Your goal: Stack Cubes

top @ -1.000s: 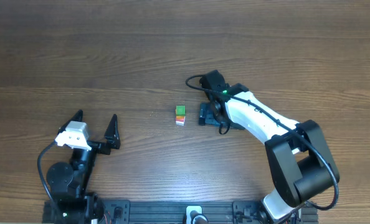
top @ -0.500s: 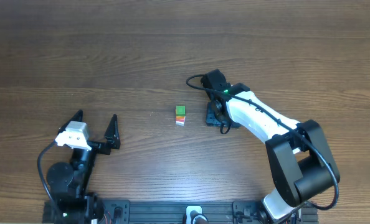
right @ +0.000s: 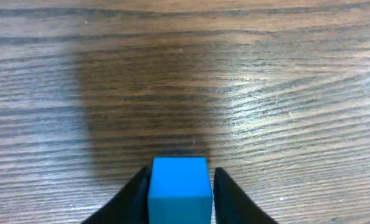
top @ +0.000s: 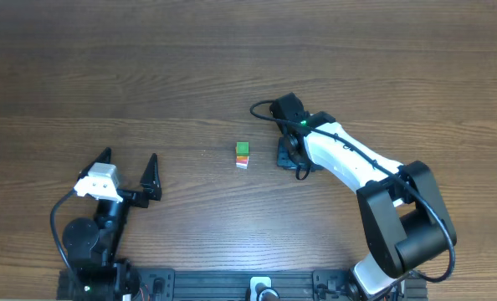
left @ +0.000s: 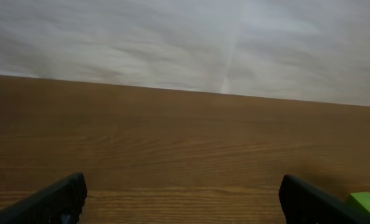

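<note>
Fingers (right: 137,194) of the right gripper (right: 180,186) are clamped on the blue cube (right: 179,182), one on each side face. Wood grain and a dark shadow lie just beyond it; can't tell whether the cube rests on the table (top: 232,67) or sits just off it. From the top view, that gripper is near the middle of the table, just to the right of the stack and not touching it. Stack is a green cube (top: 243,148) on top of an orange cube (top: 243,159), squarely aligned; a pale sliver shows under the orange one, can't tell what it is. Left gripper (top: 130,155) is spread wide with nothing between the jaws, held high near its own arm's base, well apart from the stack. Left wrist view catches a corner of the green cube just past one finger.
</note>
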### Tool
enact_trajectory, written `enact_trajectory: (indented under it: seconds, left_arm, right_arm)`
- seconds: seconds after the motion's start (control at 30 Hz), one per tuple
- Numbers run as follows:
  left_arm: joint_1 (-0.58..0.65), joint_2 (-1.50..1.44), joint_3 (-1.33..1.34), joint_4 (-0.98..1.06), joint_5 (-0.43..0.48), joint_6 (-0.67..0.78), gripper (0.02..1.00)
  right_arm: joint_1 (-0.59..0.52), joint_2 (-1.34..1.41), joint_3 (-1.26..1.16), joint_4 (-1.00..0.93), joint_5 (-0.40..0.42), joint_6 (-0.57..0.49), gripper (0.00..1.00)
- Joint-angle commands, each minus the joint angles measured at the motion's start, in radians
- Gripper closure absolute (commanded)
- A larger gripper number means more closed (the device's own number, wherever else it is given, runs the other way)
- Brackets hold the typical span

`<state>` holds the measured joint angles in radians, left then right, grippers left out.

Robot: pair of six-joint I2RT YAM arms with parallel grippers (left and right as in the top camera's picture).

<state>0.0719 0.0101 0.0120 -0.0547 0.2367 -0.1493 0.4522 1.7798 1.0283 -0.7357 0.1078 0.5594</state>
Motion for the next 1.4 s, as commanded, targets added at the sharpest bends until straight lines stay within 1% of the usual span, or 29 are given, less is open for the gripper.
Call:
enact_trajectory:
  seconds: [0.03, 0.2, 0.43, 0.8, 0.93, 1.1, 1.4]
  left_arm:
    - [0.005, -0.007, -0.006, 0.003, 0.013, 0.015, 0.018]
    - [0.005, -0.007, -0.006, 0.003, 0.013, 0.015, 0.020]
    - [0.005, -0.007, -0.006, 0.003, 0.013, 0.015, 0.018]
    - [0.005, -0.007, -0.006, 0.002, 0.013, 0.015, 0.018]
    - [0.005, -0.007, -0.006, 0.003, 0.013, 0.015, 0.018]
    - [0.005, -0.007, -0.006, 0.003, 0.013, 0.015, 0.018]
    - [0.005, -0.007, -0.006, 0.002, 0.013, 0.015, 0.018]
  right_arm:
    - [0.001, 0.008, -0.005, 0.000, 0.002, 0.000, 0.759]
    - [0.001, 0.008, -0.005, 0.000, -0.003, 0.000, 0.822]
    - [0.001, 0.008, 0.004, -0.016, -0.013, 0.001, 0.871]
    - [0.035, -0.095, 0.146, -0.180, -0.016, 0.000, 0.989]
    - [0.064, -0.153, 0.227, -0.267, -0.012, 0.002, 0.991]
    - [0.124, -0.206, 0.351, -0.374, -0.002, 0.019, 0.989]
    - [0.255, -0.130, 0.593, -0.513, -0.001, 0.074, 0.991]
